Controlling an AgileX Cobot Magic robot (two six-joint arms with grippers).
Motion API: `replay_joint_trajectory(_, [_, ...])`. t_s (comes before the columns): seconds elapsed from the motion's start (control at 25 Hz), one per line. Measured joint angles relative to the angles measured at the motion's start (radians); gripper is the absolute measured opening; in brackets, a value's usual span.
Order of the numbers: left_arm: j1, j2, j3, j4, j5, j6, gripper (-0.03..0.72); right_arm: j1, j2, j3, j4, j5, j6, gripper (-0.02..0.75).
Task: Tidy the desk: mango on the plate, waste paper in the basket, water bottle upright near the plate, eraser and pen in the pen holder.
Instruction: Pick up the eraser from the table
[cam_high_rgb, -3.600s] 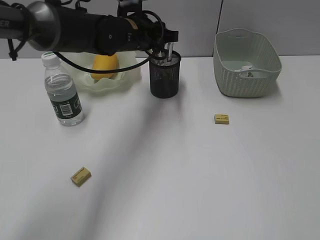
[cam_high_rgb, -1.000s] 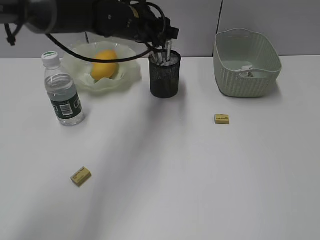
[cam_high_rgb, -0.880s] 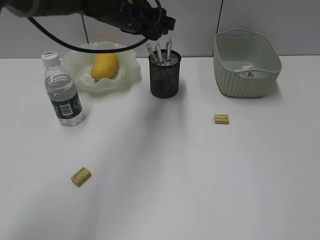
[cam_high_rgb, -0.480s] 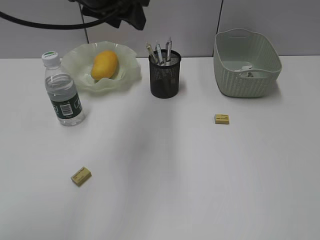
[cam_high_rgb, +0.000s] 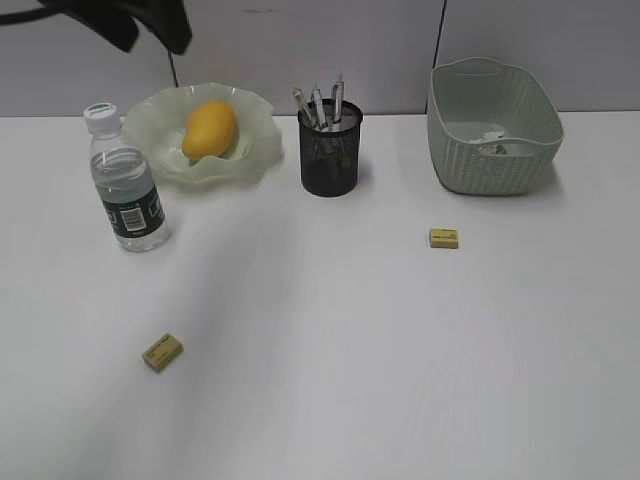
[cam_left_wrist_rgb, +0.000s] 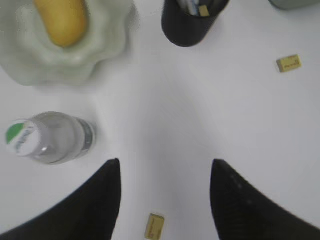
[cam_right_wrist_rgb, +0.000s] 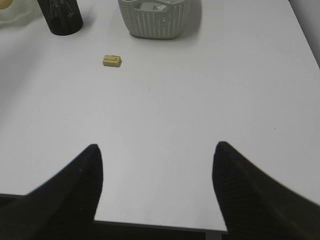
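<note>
The mango (cam_high_rgb: 209, 129) lies in the ruffled green plate (cam_high_rgb: 258, 150) at the back left. Next to it the water bottle (cam_high_rgb: 123, 185) stands upright. Several pens (cam_high_rgb: 320, 103) stick out of the black pen holder (cam_high_rgb: 329, 150). Waste paper (cam_high_rgb: 497, 142) lies inside the basket (cam_high_rgb: 492, 165). One yellow eraser (cam_high_rgb: 443, 237) lies on the desk right of centre, another eraser (cam_high_rgb: 161, 352) near the front left. My left gripper (cam_left_wrist_rgb: 165, 162) hangs open and empty high above the desk, at the top left corner (cam_high_rgb: 150, 30) of the exterior view. My right gripper (cam_right_wrist_rgb: 157, 147) is open and empty over the desk's near right edge.
The left wrist view looks down on the plate (cam_left_wrist_rgb: 107, 47), bottle (cam_left_wrist_rgb: 50, 137), pen holder (cam_left_wrist_rgb: 192, 27) and both erasers (cam_left_wrist_rgb: 288, 63) (cam_left_wrist_rgb: 154, 226). A small yellow piece (cam_left_wrist_rgb: 203, 10) shows inside the holder. The desk's front edge (cam_right_wrist_rgb: 160, 225) lies just below my right gripper.
My left arm has risen from over the pen holder and swung up and left to the top left corner. The pens stand uncovered in the holder. Nothing on the desk has moved.
</note>
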Motion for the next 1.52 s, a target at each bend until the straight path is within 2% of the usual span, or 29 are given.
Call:
replay_joint_trajectory(0.16, [0.094, -0.054, -0.002, 0.013, 0.003, 0.0, 0.435, 0.0, 0.0, 0.0, 0.001, 0.0, 0.0, 0.545])
replay_joint_trajectory(0.4, [0.312, -0.081, 0.022, 0.058, 0.004, 0.0, 0.435, 0.0, 0.0, 0.0, 0.001, 0.0, 0.0, 0.544])
replay_joint_trajectory(0.52, [0.382, -0.081, 0.028, 0.072, 0.005, 0.018, 0.435, 0.0, 0.0, 0.0, 0.001, 0.0, 0.0, 0.544])
replay_joint_trajectory(0.64, [0.391, -0.091, 0.046, 0.072, 0.004, 0.026, 0.435, 0.0, 0.0, 0.0, 0.001, 0.0, 0.0, 0.544])
replay_joint_trajectory(0.72, [0.391, -0.13, 0.101, 0.071, 0.0, 0.027, 0.435, 0.0, 0.0, 0.0, 0.001, 0.0, 0.0, 0.544])
replay_joint_trajectory(0.92, [0.391, -0.34, 0.393, 0.07, 0.001, 0.029, 0.435, 0.0, 0.0, 0.0, 0.001, 0.0, 0.0, 0.544])
replay_joint_trajectory(1.2, [0.391, -0.762, 0.788, 0.057, -0.007, 0.03, 0.435, 0.0, 0.0, 0.0, 0.001, 0.0, 0.0, 0.544])
replay_joint_trajectory(1.52, [0.391, -1.158, 1.022, 0.057, -0.007, 0.03, 0.411, 0.0, 0.0, 0.0, 0.001, 0.0, 0.0, 0.544])
